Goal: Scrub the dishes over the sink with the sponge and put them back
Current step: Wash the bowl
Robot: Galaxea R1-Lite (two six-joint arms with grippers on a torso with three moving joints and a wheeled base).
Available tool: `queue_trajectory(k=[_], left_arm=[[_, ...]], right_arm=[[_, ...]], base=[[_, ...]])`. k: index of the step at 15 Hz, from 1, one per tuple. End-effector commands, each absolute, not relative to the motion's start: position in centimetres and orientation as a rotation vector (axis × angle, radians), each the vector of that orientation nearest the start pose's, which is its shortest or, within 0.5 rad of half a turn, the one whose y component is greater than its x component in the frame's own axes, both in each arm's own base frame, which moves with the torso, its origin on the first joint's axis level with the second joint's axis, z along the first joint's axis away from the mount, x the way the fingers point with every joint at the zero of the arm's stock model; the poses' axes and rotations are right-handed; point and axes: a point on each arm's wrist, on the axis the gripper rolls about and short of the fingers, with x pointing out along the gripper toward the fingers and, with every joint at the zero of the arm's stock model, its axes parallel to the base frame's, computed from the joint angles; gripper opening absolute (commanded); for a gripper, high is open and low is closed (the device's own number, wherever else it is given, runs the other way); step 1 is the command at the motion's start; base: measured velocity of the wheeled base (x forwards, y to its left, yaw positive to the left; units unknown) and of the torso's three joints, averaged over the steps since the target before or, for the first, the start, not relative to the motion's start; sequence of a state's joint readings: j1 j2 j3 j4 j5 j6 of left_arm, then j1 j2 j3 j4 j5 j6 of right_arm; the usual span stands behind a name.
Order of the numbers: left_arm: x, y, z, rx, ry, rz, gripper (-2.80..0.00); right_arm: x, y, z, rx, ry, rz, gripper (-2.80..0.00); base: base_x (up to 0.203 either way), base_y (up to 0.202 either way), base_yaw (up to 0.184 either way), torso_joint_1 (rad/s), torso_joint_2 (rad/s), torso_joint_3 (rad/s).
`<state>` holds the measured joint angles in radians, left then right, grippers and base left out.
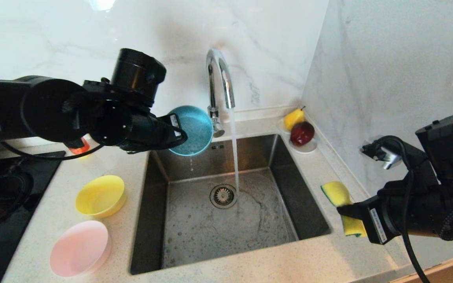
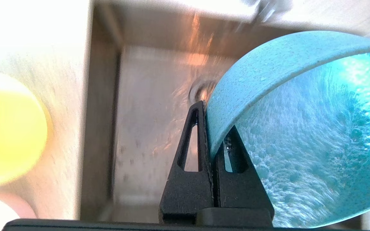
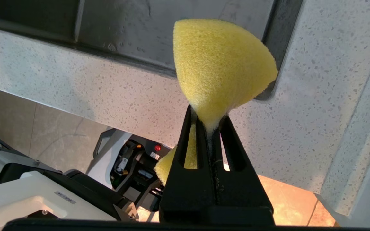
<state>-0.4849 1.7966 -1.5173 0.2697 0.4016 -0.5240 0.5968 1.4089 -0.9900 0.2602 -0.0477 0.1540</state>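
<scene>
My left gripper (image 1: 179, 133) (image 2: 211, 123) is shut on the rim of the light blue bowl (image 1: 193, 129) (image 2: 303, 134), holding it tilted above the sink's (image 1: 226, 220) back left corner; its inside is wet and foamy. My right gripper (image 1: 346, 208) (image 3: 208, 119) is shut on the yellow sponge (image 1: 338, 193) (image 3: 218, 64), squeezed at its middle, over the counter at the sink's right edge. The yellow bowl (image 1: 100, 195) (image 2: 8, 138) and the pink bowl (image 1: 80, 248) rest on the counter left of the sink.
Water runs from the chrome tap (image 1: 220, 84) down beside the drain strainer (image 1: 223, 195). A white saucer (image 1: 307, 147) with a pear and a red apple sits at the back right corner. A black hob (image 1: 10, 204) with a pot lies at far left.
</scene>
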Motion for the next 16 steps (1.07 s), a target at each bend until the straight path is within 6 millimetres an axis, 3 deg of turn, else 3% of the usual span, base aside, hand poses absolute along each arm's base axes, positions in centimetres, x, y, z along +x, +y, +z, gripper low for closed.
queue_trajectory(k=[1,6,16], left_arm=[[27.9,-13.7,29.3,-0.308,0.317,-0.006,-2.8],[26.9,-13.1,29.0,-0.231,0.105,-0.064,-2.8],[23.9,-11.8,31.1,-0.204,-0.287,-0.205,-2.8]], right_arm=[[18.6,12.5,22.6,-0.079,0.704,0.472,-2.8],[18.7,12.6,22.5,-0.083,0.711,0.471,-2.8],[18.7,12.7,22.3,-0.085,0.718,0.475,-2.8]], base=[[0.0,0.0,0.0,0.0,0.0,0.0],[0.0,0.0,0.0,0.0,0.0,0.0],[0.0,0.0,0.0,0.0,0.0,0.0]])
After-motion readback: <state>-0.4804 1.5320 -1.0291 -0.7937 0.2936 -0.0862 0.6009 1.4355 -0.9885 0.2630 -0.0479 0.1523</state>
